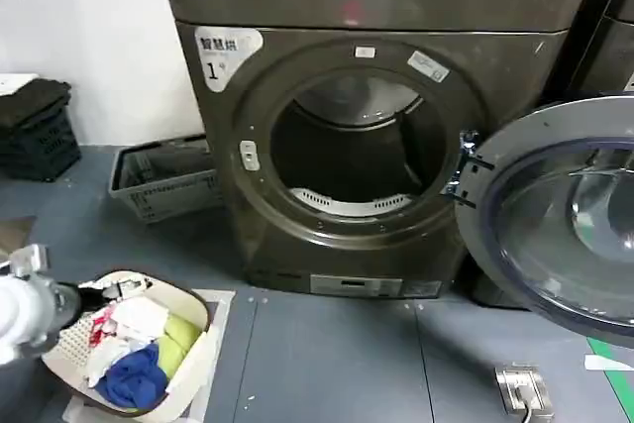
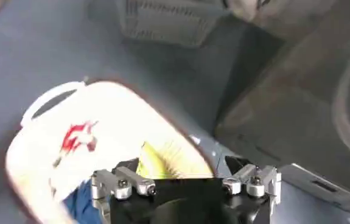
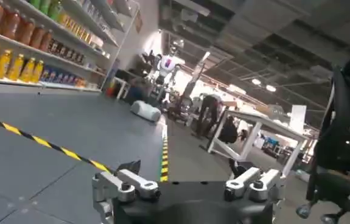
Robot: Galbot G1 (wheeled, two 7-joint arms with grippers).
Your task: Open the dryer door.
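The left gripper [image 2: 185,173] has its jaws spread apart, nothing between them, and hangs above a white laundry basket [image 2: 47,103] holding red, yellow and blue clothes. In the head view the left arm [image 1: 25,304] sits at the lower left, just beside that basket [image 1: 198,339] on the grey floor [image 1: 337,364]. The right gripper [image 3: 184,173] also has its jaws released and empty; its wrist camera looks out across a grey floor [image 3: 59,122] with a black-and-yellow stripe [image 3: 38,141], past shelves of bottles [image 3: 16,42] and a white table [image 3: 254,125].

The dryer [image 1: 396,7], marked with a white "1" sticker [image 1: 223,52], stands against a white wall [image 1: 89,27], its drum [image 1: 347,160] exposed. The door [image 1: 565,215] is swung wide open to the right, grey inner face showing, hinged at the drum opening's right side, well apart from the left gripper. A grey crate [image 1: 163,180] lies left of the dryer, and a small metal piece [image 1: 523,388] lies on the floor beneath the door.
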